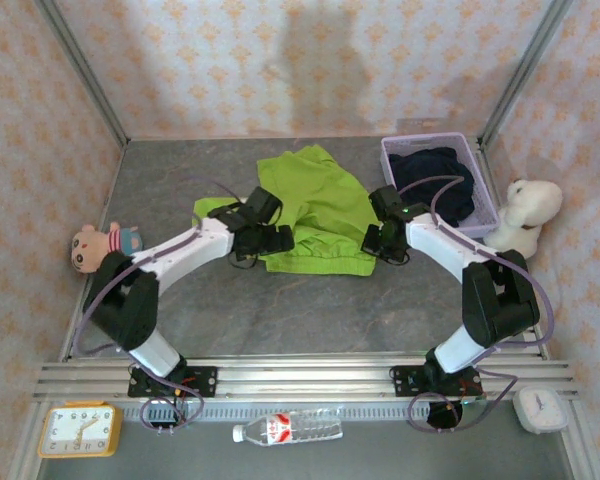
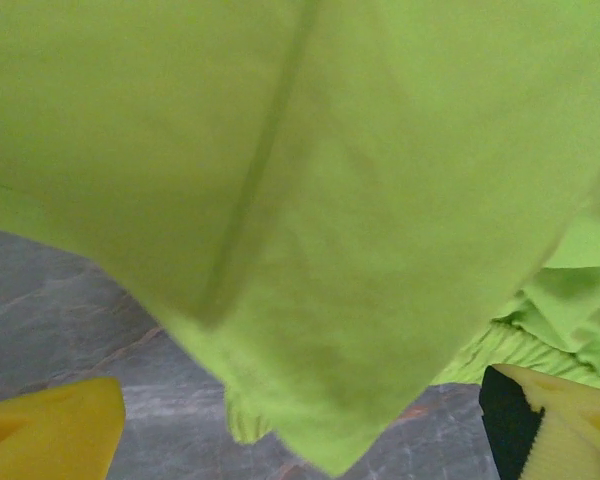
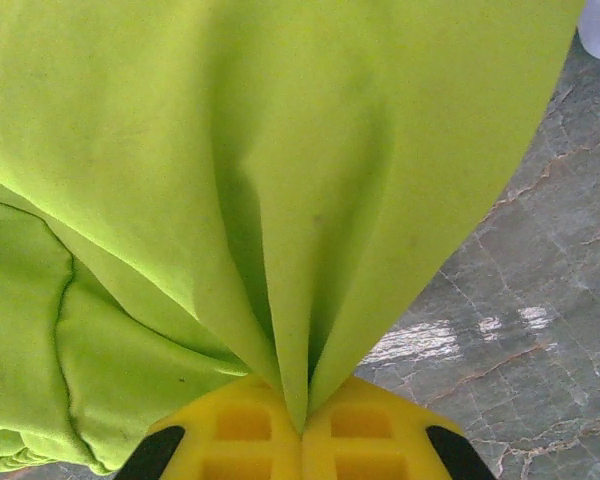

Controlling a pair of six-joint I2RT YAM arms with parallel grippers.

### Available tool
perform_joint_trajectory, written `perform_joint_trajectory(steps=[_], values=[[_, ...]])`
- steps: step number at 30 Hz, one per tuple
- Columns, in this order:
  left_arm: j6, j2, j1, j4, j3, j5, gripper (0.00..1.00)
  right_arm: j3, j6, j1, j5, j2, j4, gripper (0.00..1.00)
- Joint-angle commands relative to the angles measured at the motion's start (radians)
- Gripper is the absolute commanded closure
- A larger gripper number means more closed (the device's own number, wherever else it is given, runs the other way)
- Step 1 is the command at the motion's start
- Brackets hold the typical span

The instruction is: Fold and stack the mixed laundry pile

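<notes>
Table (image 1: 310, 310) fills most of my view, with the green garment (image 1: 320, 205) rumpled on it between the left gripper (image 1: 278, 240) and right gripper (image 1: 373, 244). The navy garment (image 1: 430, 170) sits in the basket (image 1: 425, 139) (partly hidden from me). Right gripper is clamped on a green fold. Left gripper gapes wide, holding nothing, its fingers cut off at the frame edge.

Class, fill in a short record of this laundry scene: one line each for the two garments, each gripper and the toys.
lime-green garment: spread on the table between the arms
navy garment: bundled in the lavender basket, far right
left gripper: open, at the lime-green garment's left side
right gripper: shut on a fold of the lime-green garment
toys: white plush toy beside the basket; small doll at far left
</notes>
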Motion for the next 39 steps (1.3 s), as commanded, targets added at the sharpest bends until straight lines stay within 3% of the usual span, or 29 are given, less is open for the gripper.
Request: perform_joint_trajectory(steps=[1,5,6,12,17,18,19,21,23,25,29,31,33,34,36,39], values=[[0.061,0.065,-0.038,-0.001,0.08,-0.06,0.14,-0.021,0.008,0.004,0.009,-0.016,-0.015,0.99],[0.068,0.115,-0.031,-0.059,0.169,-0.15,0.72,-0.033,0.01,0.003,0.028,-0.03,-0.027,1.0],[0.075,0.116,-0.019,-0.095,0.204,-0.188,1.0,-0.036,0.011,0.003,0.04,-0.037,-0.034,1.0],[0.206,0.113,0.158,-0.187,0.417,-0.331,1.0,-0.041,0.004,0.002,0.074,-0.047,-0.06,1.0],[0.288,0.34,0.326,-0.292,0.804,-0.361,1.0,-0.034,0.005,0.001,0.079,-0.041,-0.07,1.0],[0.296,0.408,0.346,-0.326,0.895,-0.366,0.97,-0.032,0.004,0.0,0.078,-0.042,-0.071,1.0],[0.295,0.481,0.364,-0.385,1.013,-0.363,0.85,-0.03,0.005,0.001,0.074,-0.041,-0.07,1.0],[0.271,0.621,0.39,-0.517,1.234,-0.325,0.32,-0.029,0.007,0.002,0.064,-0.042,-0.062,1.0],[0.241,0.73,0.406,-0.628,1.406,-0.251,0.16,-0.031,0.012,0.002,0.049,-0.048,-0.046,1.0],[0.226,0.76,0.404,-0.664,1.444,-0.179,0.0,-0.033,0.017,0.002,0.026,-0.051,-0.023,1.0],[0.24,0.583,0.368,-0.544,1.156,-0.109,0.0,-0.028,0.017,0.002,-0.007,-0.043,0.003,1.0],[0.244,0.432,0.341,-0.444,0.932,-0.063,0.0,-0.028,0.007,0.001,-0.012,-0.046,0.004,0.85],[0.208,0.257,0.319,-0.35,0.694,-0.016,0.0,-0.035,-0.001,0.002,-0.004,-0.062,-0.004,0.58],[0.187,0.184,0.311,-0.312,0.595,0.017,0.0,-0.044,-0.007,0.002,-0.003,-0.074,-0.003,0.49],[0.117,0.049,0.304,-0.233,0.379,0.087,0.01,-0.07,-0.02,0.002,0.005,-0.11,-0.005,0.38],[0.048,-0.095,0.293,-0.158,0.122,0.113,0.02,-0.108,-0.049,0.002,-0.005,-0.15,-0.001,0.34]])
